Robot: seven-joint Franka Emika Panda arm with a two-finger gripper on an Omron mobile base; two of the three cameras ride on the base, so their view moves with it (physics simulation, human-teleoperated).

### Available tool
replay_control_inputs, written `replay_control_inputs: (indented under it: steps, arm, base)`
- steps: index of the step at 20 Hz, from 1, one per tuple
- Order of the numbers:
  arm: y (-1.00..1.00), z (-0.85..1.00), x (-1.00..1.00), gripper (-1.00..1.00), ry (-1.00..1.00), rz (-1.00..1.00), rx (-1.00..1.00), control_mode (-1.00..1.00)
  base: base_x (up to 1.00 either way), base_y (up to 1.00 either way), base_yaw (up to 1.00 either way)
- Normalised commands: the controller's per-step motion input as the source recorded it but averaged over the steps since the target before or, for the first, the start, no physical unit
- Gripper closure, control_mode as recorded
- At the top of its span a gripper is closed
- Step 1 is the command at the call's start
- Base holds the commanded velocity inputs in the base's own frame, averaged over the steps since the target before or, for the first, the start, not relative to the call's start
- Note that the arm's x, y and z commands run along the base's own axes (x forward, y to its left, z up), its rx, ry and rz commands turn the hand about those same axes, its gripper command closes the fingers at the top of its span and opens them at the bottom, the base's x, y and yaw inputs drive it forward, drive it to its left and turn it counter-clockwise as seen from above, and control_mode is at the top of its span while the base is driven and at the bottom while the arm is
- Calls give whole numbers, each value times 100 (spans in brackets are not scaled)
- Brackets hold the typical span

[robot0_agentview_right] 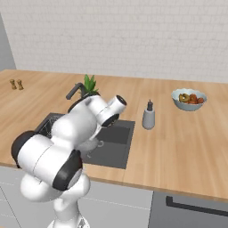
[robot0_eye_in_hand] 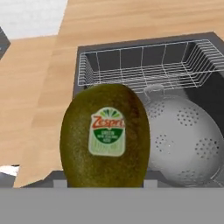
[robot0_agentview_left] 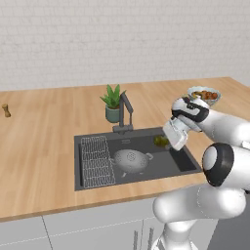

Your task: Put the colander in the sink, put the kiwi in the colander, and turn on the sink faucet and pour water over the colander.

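Observation:
The kiwi [robot0_eye_in_hand: 105,135], olive-brown with a green and white sticker, stands close up in the hand view, held in my gripper [robot0_agentview_left: 164,140], which is shut on it. From the left base view the kiwi [robot0_agentview_left: 159,140] hangs over the right part of the sink [robot0_agentview_left: 146,134], just right of the colander. The grey holed colander [robot0_agentview_left: 131,160] sits upright on the sink floor, and in the hand view the colander [robot0_eye_in_hand: 183,135] lies below and right of the fruit. The dark faucet [robot0_agentview_left: 125,113] stands at the sink's back rim, its spout reaching over the basin.
A wire rack [robot0_agentview_left: 96,161] fills the sink's left part. A potted plant [robot0_agentview_left: 113,102] stands behind the faucet. A fruit bowl [robot0_agentview_right: 189,99] and a soap dispenser [robot0_agentview_right: 148,115] sit on the counter to the right, with two small shakers [robot0_agentview_right: 15,84] far left.

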Motion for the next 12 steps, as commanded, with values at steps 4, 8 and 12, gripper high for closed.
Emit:
replay_control_inputs:
  steps: [4, 8, 12]
  arm:
    - [39, -41, 75, 100, 0, 17, 0, -100]
    - [33, -53, 66, 100, 0, 17, 0, -100]
    - [21, -61, 60, 100, 0, 17, 0, -100]
  base:
    - [0, 0, 0]
    - [0, 0, 0]
    - [0, 0, 0]
